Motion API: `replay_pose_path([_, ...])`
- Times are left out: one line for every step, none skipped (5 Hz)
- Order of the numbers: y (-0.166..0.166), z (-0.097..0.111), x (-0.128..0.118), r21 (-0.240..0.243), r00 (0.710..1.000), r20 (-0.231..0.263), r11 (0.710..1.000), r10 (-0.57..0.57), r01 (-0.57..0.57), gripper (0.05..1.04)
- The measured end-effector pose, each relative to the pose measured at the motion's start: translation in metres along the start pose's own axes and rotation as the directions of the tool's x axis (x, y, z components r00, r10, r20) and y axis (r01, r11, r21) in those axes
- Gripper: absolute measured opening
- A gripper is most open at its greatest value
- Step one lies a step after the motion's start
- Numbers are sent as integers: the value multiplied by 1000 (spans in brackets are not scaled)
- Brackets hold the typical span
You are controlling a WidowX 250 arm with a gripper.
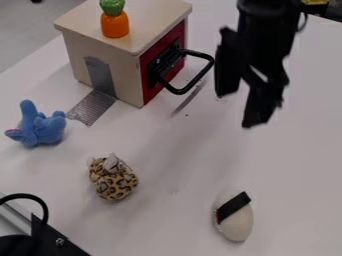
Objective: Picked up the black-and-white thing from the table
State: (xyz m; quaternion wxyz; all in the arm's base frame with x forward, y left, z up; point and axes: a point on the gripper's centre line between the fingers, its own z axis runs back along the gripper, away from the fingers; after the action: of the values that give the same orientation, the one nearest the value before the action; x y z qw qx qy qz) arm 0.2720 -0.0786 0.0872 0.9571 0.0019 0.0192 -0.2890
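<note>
From my station I have the gripper (242,107) hanging over the far part of the table (300,165), toward its right side, beside the black handle (202,76) on the box's red side. Its fingers stand well apart with nothing between them, though they are a bit blurred from here, so I can't judge exactly how wide. The black-and-white thing (234,217) lies on the table, well apart from the gripper and toward the near edge, a white oval with a black band across it. The wooden box (123,65) sits near the table's far left edge, an orange toy carrot (115,24) upright on its roof and grey tape (91,107) running from its wall onto the tabletop. I've also got a blue soft toy (43,129) near the left edge and a leopard-spotted toy (113,182) between it and the black-and-white thing.
</note>
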Motion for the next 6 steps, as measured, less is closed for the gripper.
replay_pose_path([-19,-33,0,-20,999,-29,999,-31,31,997])
replay_pose_path([-29,-51,-5,-37,998,-39,998,-46,45,997])
replay_pose_path([-34,-62,-13,-19,995,-47,996,-91,90,997])
replay_pose_path([-48,-65,-15,10,980,-64,982,-189,190,997])
replay_pose_path([-57,-58,-19,-4,970,-47,972,-237,237,997])
replay_pose_path([-58,-59,-18,-4,967,-38,968,-251,251,997])
